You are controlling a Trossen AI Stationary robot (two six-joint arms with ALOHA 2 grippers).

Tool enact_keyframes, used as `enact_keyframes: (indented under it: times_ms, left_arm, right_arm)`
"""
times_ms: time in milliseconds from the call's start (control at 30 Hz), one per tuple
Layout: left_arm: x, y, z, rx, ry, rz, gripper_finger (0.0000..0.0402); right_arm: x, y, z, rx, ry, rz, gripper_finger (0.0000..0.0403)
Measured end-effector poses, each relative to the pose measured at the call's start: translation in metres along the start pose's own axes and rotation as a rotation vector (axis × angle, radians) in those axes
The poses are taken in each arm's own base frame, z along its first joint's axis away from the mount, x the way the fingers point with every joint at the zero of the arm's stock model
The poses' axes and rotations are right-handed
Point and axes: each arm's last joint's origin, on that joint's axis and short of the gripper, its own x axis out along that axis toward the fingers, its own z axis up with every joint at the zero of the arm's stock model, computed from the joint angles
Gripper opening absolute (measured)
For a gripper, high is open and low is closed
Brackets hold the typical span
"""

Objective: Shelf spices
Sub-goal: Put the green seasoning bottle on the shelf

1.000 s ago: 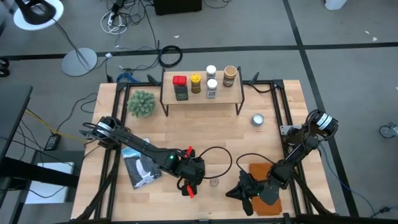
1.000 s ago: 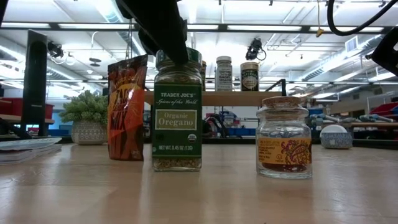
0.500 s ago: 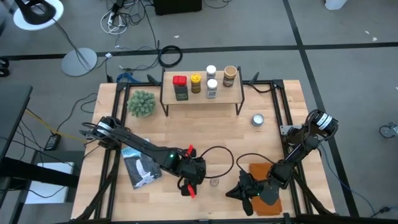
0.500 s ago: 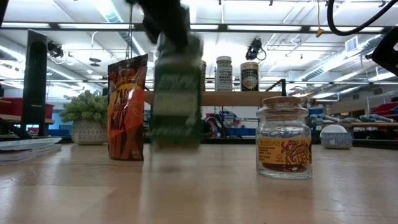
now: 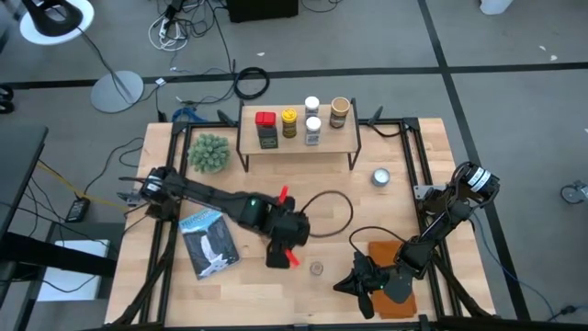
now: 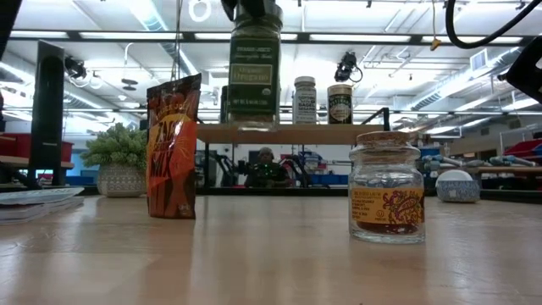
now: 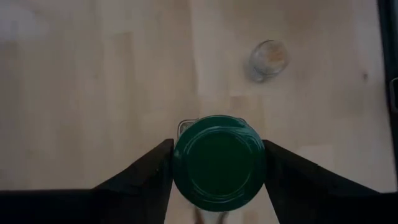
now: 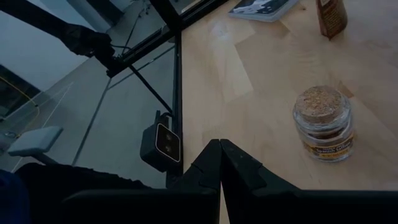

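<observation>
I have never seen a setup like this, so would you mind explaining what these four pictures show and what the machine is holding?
This is a robot with two dark arms at a wooden table. One picture looks straight down, one looks level across the tabletop, and two come from cameras on the wrists.

The left gripper clamps a green-lidded oregano jar by its sides and holds it in the air, clear of the table. The right gripper waits shut near the table's front edge.

On the table stand a cork-topped glass jar, an orange pouch, a plant ball and a booklet. The shelf at the back already carries several spices.
</observation>
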Motion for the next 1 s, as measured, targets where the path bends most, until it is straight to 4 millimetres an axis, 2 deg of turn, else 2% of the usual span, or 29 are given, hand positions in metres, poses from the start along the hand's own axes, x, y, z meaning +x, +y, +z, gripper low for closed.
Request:
enact_keyframes:
  times_ms: [200,400,567,733,1000]
  left_arm:
    - [-0.018,0.040,0.010,0.037,0.007,0.011,0.0224]
    - [-0.041,0.090,0.018,0.065,-0.015,0.044,0.0224]
    - [-0.061,0.134,0.021,0.023,-0.067,0.050,0.0224]
    - [-0.076,0.172,0.015,-0.014,-0.076,0.098,0.0224]
    - [-0.082,0.223,0.002,-0.059,-0.074,0.131,0.0225]
  right_arm:
    - [0.000,0.000,0.000,0.000,0.000,0.000,0.0007]
    - [0.000,0.000,0.000,-0.015,0.000,0.000,0.0007]
    - [0.001,-0.001,0.001,-0.034,-0.002,-0.004,0.0007]
    - [0.001,0.000,0.001,-0.010,-0.007,0.001,0.0007]
    - [0.000,0.003,0.003,0.016,-0.026,0.029,0.0007]
